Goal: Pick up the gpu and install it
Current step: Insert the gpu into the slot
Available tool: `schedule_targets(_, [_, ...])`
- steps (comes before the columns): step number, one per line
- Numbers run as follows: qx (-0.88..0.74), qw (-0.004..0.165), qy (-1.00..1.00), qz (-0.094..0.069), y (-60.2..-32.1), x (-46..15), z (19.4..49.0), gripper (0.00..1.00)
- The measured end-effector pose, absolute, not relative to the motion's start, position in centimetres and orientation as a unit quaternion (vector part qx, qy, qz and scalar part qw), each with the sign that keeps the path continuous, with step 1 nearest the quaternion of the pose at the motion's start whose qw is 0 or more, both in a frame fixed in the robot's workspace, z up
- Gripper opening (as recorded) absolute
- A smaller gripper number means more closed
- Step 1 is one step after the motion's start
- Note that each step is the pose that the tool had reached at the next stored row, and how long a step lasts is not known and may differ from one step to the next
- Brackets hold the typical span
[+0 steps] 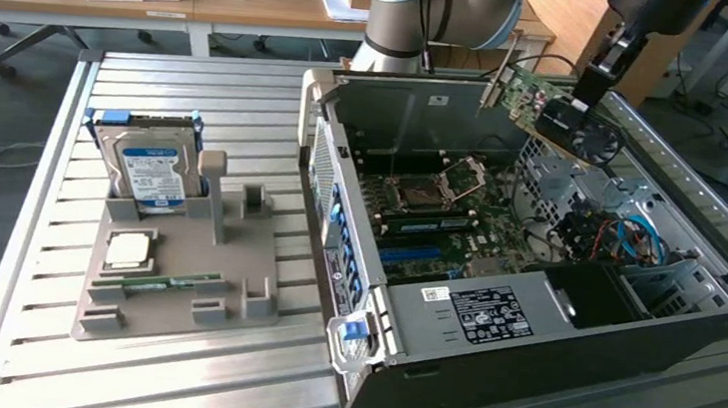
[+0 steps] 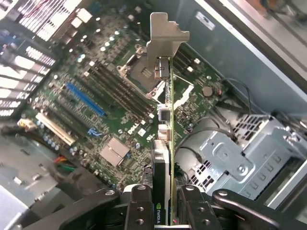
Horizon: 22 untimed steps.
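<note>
Even daylight fills the exterior view; the ribbed silver metal desk reflects it pale, and the open black computer case holds deep shadow. In the wrist view, the silver bracket of the green gpu card glares.

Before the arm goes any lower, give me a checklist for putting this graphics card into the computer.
1. Grip: ok. The gripper is clamped on the graphics card.
2. Card over the open computer case: ok.
3. Card clear of the motherboard: ok, it is held in the air above it.
4. Card in line with the blue slot: cannot tell.
5. Blue cables clear of the path down: cannot tell.
</note>
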State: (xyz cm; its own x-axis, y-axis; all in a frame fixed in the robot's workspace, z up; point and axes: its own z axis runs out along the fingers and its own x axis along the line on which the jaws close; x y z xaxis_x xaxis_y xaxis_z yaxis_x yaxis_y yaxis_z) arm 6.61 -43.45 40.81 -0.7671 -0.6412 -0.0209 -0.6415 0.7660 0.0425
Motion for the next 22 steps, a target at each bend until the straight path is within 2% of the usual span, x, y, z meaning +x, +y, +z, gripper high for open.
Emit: schedule_targets(22, [-0.396, 0.001, 0.918, 0.023, -43.44, 6.6, 40.78, 0.27])
